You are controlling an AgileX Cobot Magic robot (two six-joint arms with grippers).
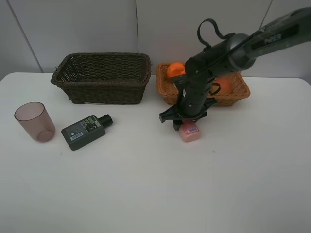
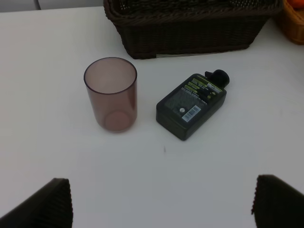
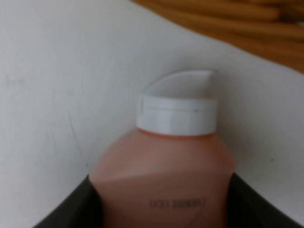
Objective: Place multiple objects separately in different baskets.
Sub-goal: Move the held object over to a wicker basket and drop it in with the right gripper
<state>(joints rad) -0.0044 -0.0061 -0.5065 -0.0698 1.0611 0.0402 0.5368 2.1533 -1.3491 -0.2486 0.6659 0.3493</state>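
Wide white tabletop [image 1: 146, 194]. Dark basket [image 1: 102, 80] sits at the back, tan basket [image 1: 240, 93] beside it with orange fruit [image 1: 176, 69] inside. Over on the left the cup [image 1: 35, 121] stands upright and the green bottle [image 1: 85, 131] lies flat, with the left tool [image 2: 161, 204] above them, jaws spread wide, grasping nothing. Now the small one: the pink bottle [image 1: 189, 132] lies on the tabletop just before the tan basket, and the right tool [image 1: 186, 122] is clenched on its body below the white cap. Best play, I'd say: lift straight up, keep it level, clear the wicker rims, and probably release low inside the dark basket.
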